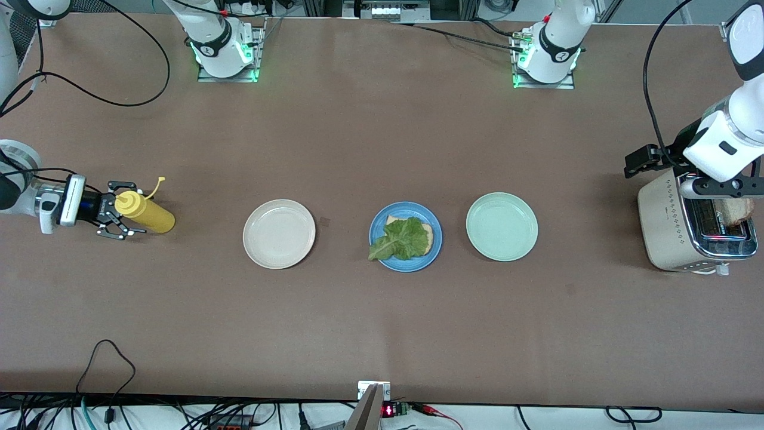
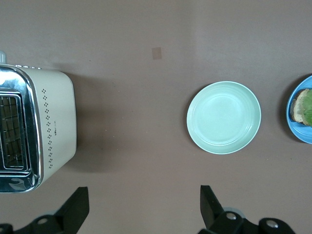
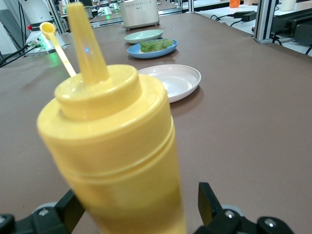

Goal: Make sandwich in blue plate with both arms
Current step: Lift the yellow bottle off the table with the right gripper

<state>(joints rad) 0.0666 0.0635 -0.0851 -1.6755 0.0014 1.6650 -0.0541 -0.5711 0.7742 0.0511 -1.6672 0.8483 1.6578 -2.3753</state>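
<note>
The round medium-blue plate (image 1: pixel 406 236) lies on the brown desk (image 1: pixel 382 322), between a beige-white round plate (image 1: pixel 279 233) toward the right arm's end and a pale green round plate (image 1: pixel 501 226) toward the left arm's end; on it rests a tan bread slice (image 1: pixel 425 237) with a ruffled green lettuce leaf (image 1: pixel 401 240) on top, the leaf's tip hanging over the rim nearer the front camera; no top slice covers the leaf.

The right hand (image 1: pixel 121 211) sits low at the right arm's end of the desk, well apart from the blue plate, its black fingers (image 3: pixel 209 202) spread on either side of an upright yellow plastic squeeze bottle (image 1: pixel 145 212) with an open cap; the fingers flank the bottle without visibly pressing it.

The left hand (image 2: pixel 144 207) hovers by a cream toaster with a chrome top (image 1: pixel 692 230) at the left arm's end, fingers wide apart and holding nothing; a browned bread slice (image 1: pixel 735 210) stands in the toaster slot; the blue plate is well apart from this hand, with the green plate in between.
</note>
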